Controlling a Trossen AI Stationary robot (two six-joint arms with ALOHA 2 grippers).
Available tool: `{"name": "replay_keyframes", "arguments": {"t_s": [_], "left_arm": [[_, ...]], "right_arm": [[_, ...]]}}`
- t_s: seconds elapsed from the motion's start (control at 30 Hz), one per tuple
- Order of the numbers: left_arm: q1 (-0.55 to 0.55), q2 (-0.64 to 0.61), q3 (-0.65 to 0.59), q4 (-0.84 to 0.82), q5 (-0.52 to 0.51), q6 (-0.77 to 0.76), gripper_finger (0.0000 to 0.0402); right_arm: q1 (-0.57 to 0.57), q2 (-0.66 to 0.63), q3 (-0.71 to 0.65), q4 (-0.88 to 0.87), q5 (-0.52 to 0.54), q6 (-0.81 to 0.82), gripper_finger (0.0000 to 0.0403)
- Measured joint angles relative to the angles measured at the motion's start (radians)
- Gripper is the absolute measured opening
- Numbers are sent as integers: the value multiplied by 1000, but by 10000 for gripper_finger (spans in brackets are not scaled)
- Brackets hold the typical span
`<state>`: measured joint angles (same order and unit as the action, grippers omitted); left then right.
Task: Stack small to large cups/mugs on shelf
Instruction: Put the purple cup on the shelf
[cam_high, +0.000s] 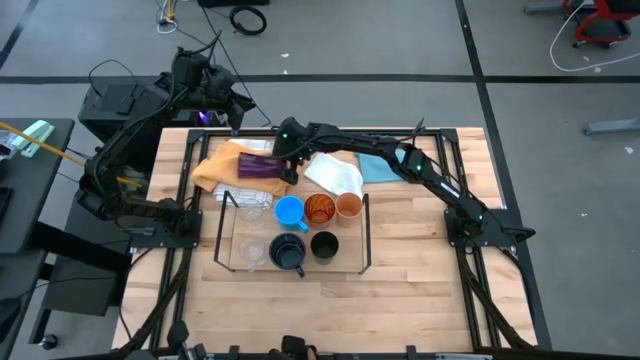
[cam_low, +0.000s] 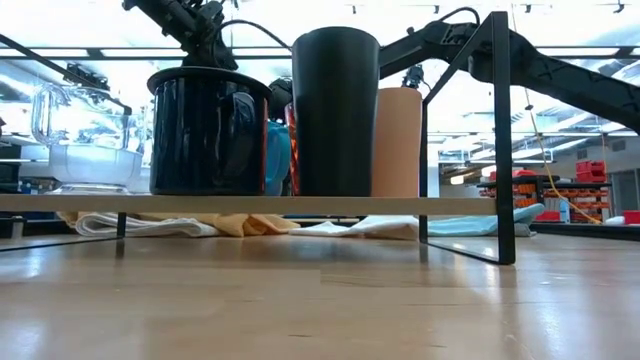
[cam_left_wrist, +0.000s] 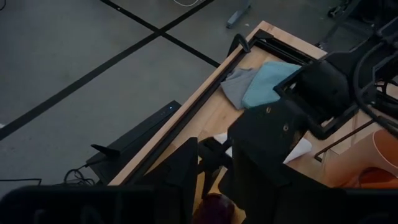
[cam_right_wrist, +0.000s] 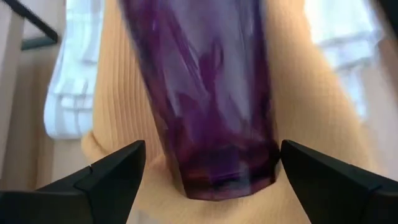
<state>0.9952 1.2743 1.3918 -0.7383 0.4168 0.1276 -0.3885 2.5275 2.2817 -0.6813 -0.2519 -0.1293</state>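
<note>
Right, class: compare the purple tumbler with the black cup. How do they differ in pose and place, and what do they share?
The purple tumbler lies on its side on the yellow cloth; the black cup stands upright on the shelf. The purple tumbler is see-through; the black cup is opaque. The open right pincer straddles the tumbler; nothing is at the black cup. Both are handleless drinking vessels.

A: What's lying on the table (cam_high: 420, 300) that isn't for stacking?

B: Several cloths, all toward twelve o'clock. A yellow cloth (cam_high: 215, 168) sits at about eleven, a white cloth (cam_high: 335, 173) near the middle, and a blue cloth (cam_high: 378, 167) just beside it toward one o'clock.

A: Do they touch?

B: The white and blue ones overlap at their edges. The yellow one is rumpled.

A: Anything beyond the table?

B: Grey floor (cam_high: 400, 40) with dark lines, and a coiled black cable (cam_high: 248, 18) at twelve.
</note>
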Motion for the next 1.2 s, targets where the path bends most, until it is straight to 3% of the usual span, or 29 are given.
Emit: {"name": "replay_keyframes", "arguments": {"t_s": [0.37, 0.6, 1.2], "left_arm": [[0, 0, 0, -8, 34, -6, 107], [0, 0, 0, -21, 34, -3, 107], [0, 0, 0, -22, 34, 16, 107]], "right_arm": [[13, 21, 0, 29, 30, -2, 370], [19, 20, 0, 44, 80, -50, 285], [12, -24, 0, -48, 106, -53, 284]]}}
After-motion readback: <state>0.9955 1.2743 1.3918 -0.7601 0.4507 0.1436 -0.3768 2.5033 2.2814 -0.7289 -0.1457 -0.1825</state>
